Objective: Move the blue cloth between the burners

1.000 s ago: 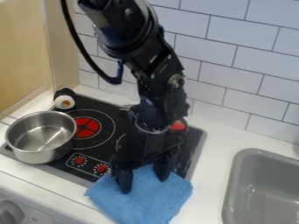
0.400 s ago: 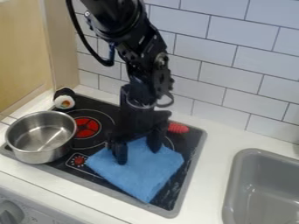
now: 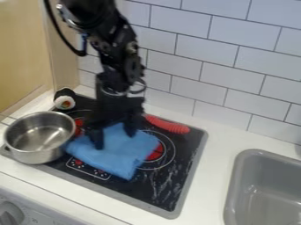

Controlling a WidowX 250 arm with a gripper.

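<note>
The black gripper (image 3: 114, 138) is over the middle of the stove, its two fingers spread apart and their tips down on the blue cloth (image 3: 119, 154). The cloth lies flat to slightly rumpled, part of it showing between the fingers. Its left edge is beside the pot, and its right edge partly covers the right burner (image 3: 156, 153). Behind the gripper and the pot, only a little red of the left burner (image 3: 78, 123) is visible.
A metal pot (image 3: 40, 137) stands on the stove's left side. A sushi-like toy (image 3: 64, 102) is at the back left corner, and a red ridged object (image 3: 167, 125) lies at the back. The grey sink (image 3: 238, 189) is at the right.
The gripper and the cloth have moved together up and left, from the stove's front edge onto its middle. The right burner and more of the red ridged object have come into sight.
</note>
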